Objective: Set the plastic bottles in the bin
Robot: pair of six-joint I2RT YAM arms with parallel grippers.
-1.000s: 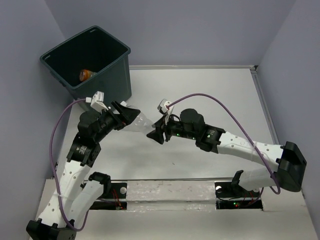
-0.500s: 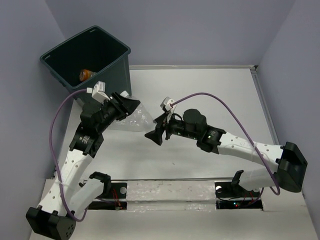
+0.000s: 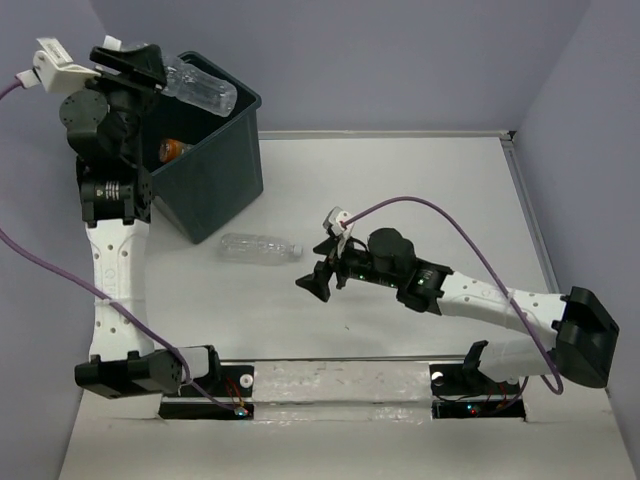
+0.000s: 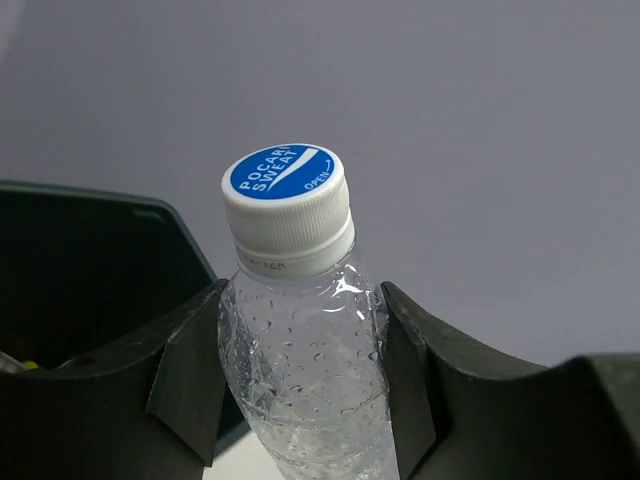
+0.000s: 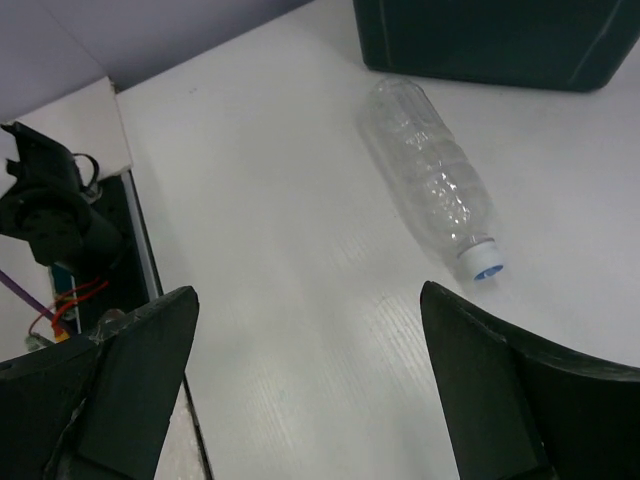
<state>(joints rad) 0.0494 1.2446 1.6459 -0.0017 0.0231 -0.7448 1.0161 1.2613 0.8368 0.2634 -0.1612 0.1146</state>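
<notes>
My left gripper (image 3: 150,72) is raised over the dark teal bin (image 3: 215,170) and shut on a clear plastic bottle (image 3: 200,90). In the left wrist view both fingers press the bottle's wet shoulder (image 4: 305,370) just below its white and blue cap (image 4: 288,205). An orange bottle (image 3: 172,149) lies inside the bin. Another clear bottle (image 3: 258,247) lies on its side on the table in front of the bin, its cap (image 5: 478,262) pointing right. My right gripper (image 3: 318,280) hovers open to the right of it, with nothing between its fingers (image 5: 310,370).
The bin's wall (image 5: 500,40) stands just beyond the lying bottle. Arm bases and wiring (image 5: 60,230) sit along the near table edge. A raised border (image 3: 530,220) runs down the table's right side, and purple walls enclose the back and sides.
My left gripper shut on a clear bottle and swung it up from the right gripper to above the bin. The right gripper opened and drew back slightly.
</notes>
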